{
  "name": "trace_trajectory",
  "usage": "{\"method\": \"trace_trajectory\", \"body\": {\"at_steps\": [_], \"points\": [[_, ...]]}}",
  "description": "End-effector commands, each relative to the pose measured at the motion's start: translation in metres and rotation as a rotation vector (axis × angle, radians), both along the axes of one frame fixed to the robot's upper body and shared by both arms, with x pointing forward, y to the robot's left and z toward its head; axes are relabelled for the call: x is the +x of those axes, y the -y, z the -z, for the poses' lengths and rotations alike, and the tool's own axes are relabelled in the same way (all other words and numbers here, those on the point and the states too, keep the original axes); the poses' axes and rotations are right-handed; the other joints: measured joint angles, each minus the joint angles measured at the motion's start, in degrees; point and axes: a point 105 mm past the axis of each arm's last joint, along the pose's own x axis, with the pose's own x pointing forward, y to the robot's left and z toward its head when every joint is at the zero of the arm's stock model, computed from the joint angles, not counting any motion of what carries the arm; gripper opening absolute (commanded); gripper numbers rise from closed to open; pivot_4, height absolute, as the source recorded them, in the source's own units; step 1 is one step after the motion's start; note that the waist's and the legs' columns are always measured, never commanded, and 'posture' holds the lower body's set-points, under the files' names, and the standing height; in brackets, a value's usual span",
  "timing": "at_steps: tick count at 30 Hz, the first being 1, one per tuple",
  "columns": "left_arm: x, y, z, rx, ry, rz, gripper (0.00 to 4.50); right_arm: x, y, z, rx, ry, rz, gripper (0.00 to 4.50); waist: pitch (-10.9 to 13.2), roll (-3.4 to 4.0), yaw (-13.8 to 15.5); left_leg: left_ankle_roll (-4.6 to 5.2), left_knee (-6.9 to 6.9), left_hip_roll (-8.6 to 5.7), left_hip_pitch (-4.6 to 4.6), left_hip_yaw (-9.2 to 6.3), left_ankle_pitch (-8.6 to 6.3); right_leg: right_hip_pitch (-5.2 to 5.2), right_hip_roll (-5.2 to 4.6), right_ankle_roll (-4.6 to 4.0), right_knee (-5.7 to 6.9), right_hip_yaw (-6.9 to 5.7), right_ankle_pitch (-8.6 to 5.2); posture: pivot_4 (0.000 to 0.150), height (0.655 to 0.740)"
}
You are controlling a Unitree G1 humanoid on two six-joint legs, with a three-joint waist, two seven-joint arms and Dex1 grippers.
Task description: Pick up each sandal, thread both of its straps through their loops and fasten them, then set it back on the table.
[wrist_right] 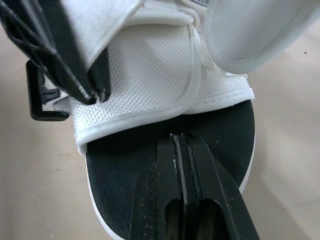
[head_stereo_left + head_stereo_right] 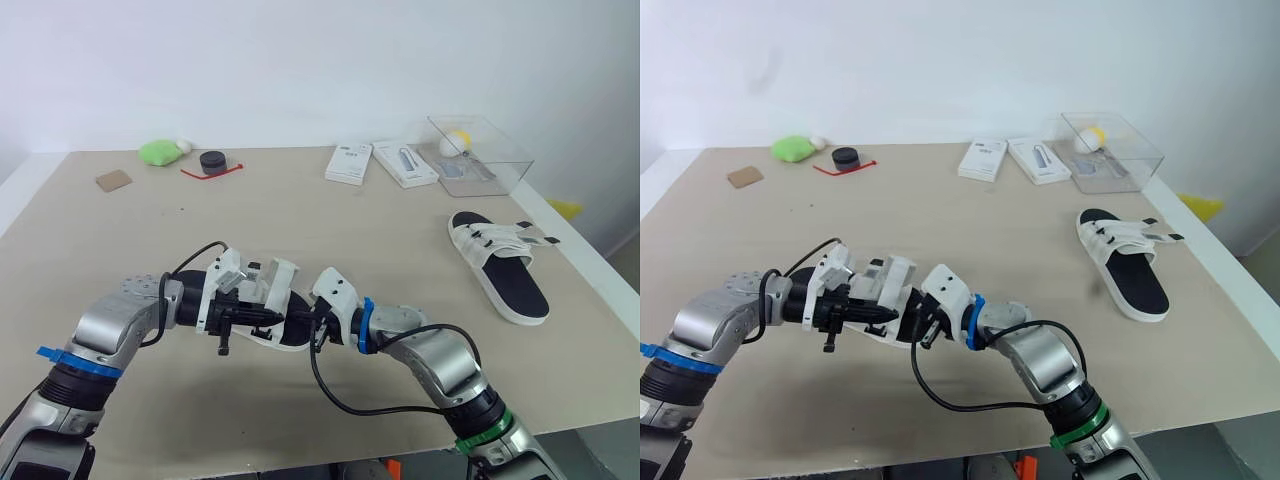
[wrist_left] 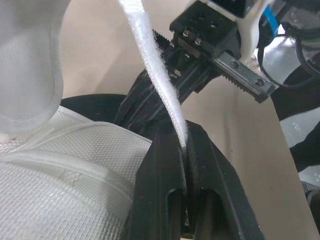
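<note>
Room: a plain white wall (image 2: 300, 60) stands behind a wide beige bench (image 2: 330, 235).

Near sandal (image 2: 283, 338): it has a white mesh upper, a black footbed and a white sole. It sits toward 6 o'clock on the bench, caught between the two claws. Whether its sole touches the bench I cannot tell.

Left claw (image 3: 185, 147): clenched on a thin white strap (image 3: 150, 60) of the near sandal. The strap runs edge-on up and away from the black fingertips. This claw reaches the sandal from 9 o'clock.

Right claw (image 1: 182, 142): shut over the black footbed, just below the mesh upper, with its two fingers pressed close together. It comes in from 3 o'clock, facing the left claw.

Buckle (image 1: 42, 102): a black rectangular loop at the side of the mesh upper, just beside the left claw's fingers.

Far sandal (image 2: 497, 262): lies flat at 3 o'clock near the bench edge, well apart from both claws, with its straps sticking out loose past its right side.

Clear box (image 2: 480, 150): at 1 o'clock, with a yellow ball (image 2: 457, 140) inside.

White cartons (image 2: 349, 163): two of them side by side, between 12 and 1 o'clock.

Far corner, around 11 o'clock: a green lump (image 2: 160, 151), a black puck (image 2: 212, 161) with a red cord (image 2: 215, 172), and a brown square (image 2: 114, 180).
</note>
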Motion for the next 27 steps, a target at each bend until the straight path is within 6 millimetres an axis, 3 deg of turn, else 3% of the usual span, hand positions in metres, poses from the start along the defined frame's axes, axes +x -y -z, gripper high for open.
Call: {"method": "trace_trajectory", "body": {"at_steps": [1,10,15,27], "points": [[-0.012,-0.005,0.035,0.125,-0.08,0.014,0.07,0.004,0.006,0.004,-0.018,-0.008,0.036,0.0,0.0,0.03,0.0,0.0,0.0,0.0,0.0,0.0,0.0,0.0,0.0,0.0,0.0,0.0,0.0,0.15,0.74],[-0.002,-0.001,0.017,0.037,-0.045,-0.024,0.07,0.004,0.005,0.005,-0.015,-0.009,0.034,0.0,0.0,0.04,0.0,0.12,0.0,0.0,0.0,0.0,-0.08,-0.02,0.0,-0.01,0.0,0.0,-0.01,0.15,0.74],[-0.01,0.005,0.008,-0.011,-0.074,0.002,0.07,0.004,0.004,0.004,-0.014,-0.01,0.036,0.0,0.0,0.03,0.0,0.12,0.0,0.0,0.0,0.0,-0.08,-0.02,0.01,0.0,0.0,0.0,-0.01,0.15,0.74],[-0.016,-0.019,0.005,0.04,-0.039,-0.093,0.07,0.004,0.005,0.005,-0.009,-0.012,0.045,0.0,0.0,0.01,-0.2,0.17,-0.01,0.02,0.02,0.0,-0.38,-0.02,0.03,0.0,0.0,0.0,-0.01,0.15,0.74]]}}
